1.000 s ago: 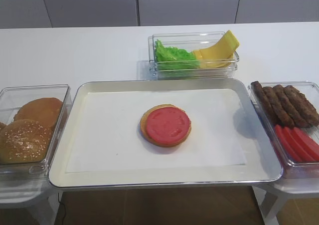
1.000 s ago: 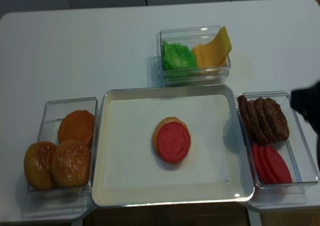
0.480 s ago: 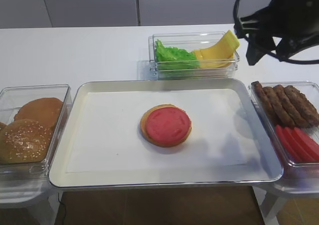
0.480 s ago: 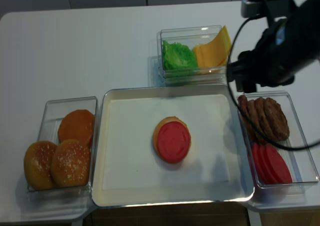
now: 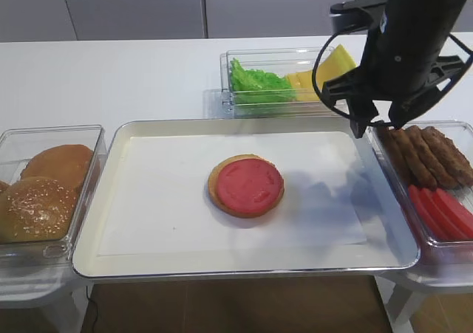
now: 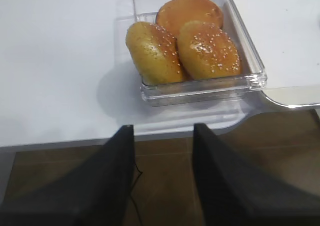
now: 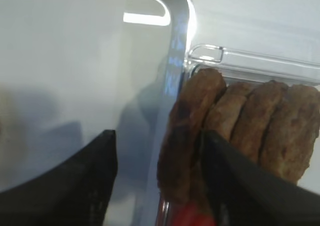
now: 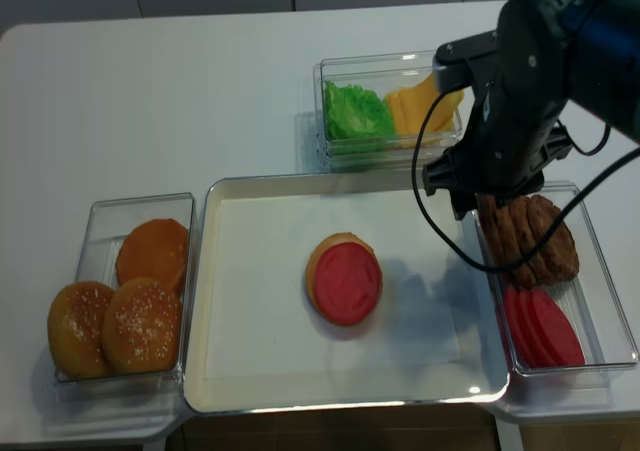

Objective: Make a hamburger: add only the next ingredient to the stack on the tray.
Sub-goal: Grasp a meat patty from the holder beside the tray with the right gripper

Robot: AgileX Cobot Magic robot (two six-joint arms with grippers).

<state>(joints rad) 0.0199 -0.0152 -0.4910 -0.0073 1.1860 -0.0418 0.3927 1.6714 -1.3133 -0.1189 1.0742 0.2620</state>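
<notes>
Tray (image 5: 222, 263) at centre of the frame, on a white table (image 5: 111, 74). One stack (image 5: 246, 186) sits mid-tray: tan bun base with one red disc on top.

Right box (image 8: 610, 301), right edge of frame: four patties (image 5: 423, 153) stand on edge in a leaning row at its far end; three red slices (image 5: 442, 210) overlap at the near end. In the right wrist view the leftmost patty (image 7: 189, 131) leans against the box wall beside the tray rim.

Left box (image 5: 89, 137), left edge: three buns (image 8: 120, 311), two sesame-topped, one plain.

Top box (image 5: 288, 104), upper centre: one clump of green lettuce (image 5: 255, 82) on its left; yellow cheese slices (image 5: 325, 74) on its right, count cannot be told.

Right claw (image 7: 157, 186) hangs over the tray's upper right corner, at the left end of the patty row. Its fingers stand well apart; the leftmost patty is between them.

Left claw (image 6: 162, 178) sits low at the table's near edge, below the bun box; fingers apart, empty.
</notes>
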